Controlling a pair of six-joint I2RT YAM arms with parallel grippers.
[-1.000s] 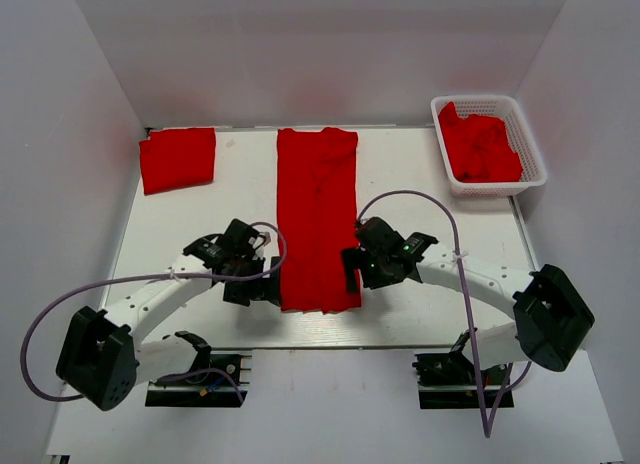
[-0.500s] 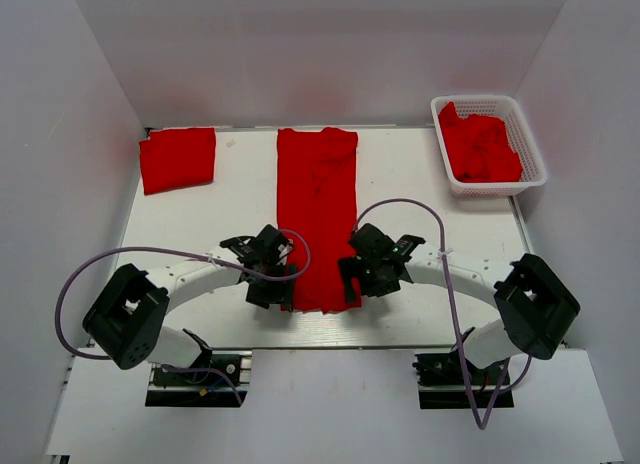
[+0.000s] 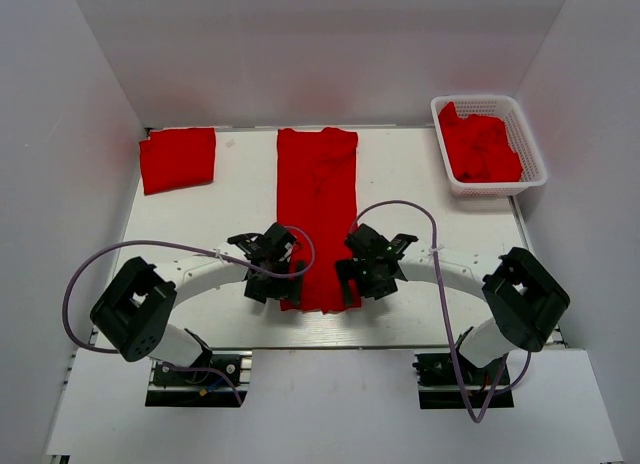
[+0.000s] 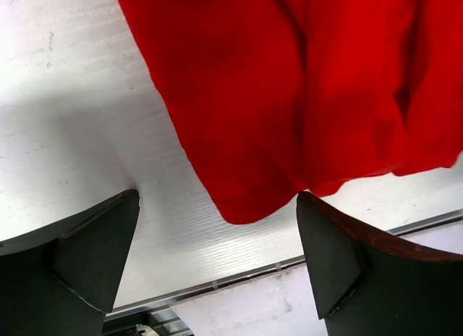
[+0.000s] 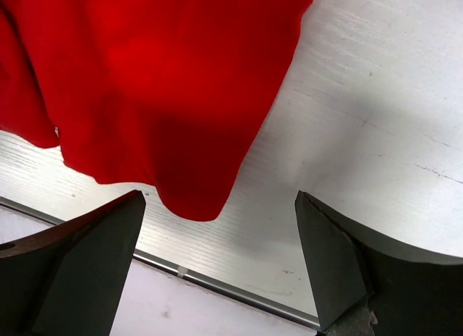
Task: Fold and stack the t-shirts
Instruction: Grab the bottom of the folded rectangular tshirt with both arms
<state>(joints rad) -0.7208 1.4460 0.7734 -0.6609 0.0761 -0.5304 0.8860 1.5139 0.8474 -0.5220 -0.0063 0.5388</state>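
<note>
Top external: a long t-shirt (image 3: 318, 214), folded into a narrow strip, lies down the middle of the table (image 3: 420, 194), running from the far edge toward the arms. A folded t-shirt (image 3: 178, 159) sits at the far left corner, well apart from it, and crumpled t-shirts (image 3: 482, 146) fill the white basket (image 3: 478, 100) at the far right. The left gripper (image 3: 284, 296) is at the strip's near-left corner, the right gripper (image 3: 347, 289) at its near-right corner. From above, the gap between the fingers is too small to judge

Left wrist: here the gap is plain. The two dark fingers (image 4: 87, 256) stand wide apart with the rounded cloth corner between them, gripping nothing. Layered folds show in the cloth, and the table's edge rail (image 4: 289, 263) runs just below

Right wrist: its fingers (image 5: 79, 263) are likewise spread, the other hem corner hanging between them, neither pad touching the cloth
</note>
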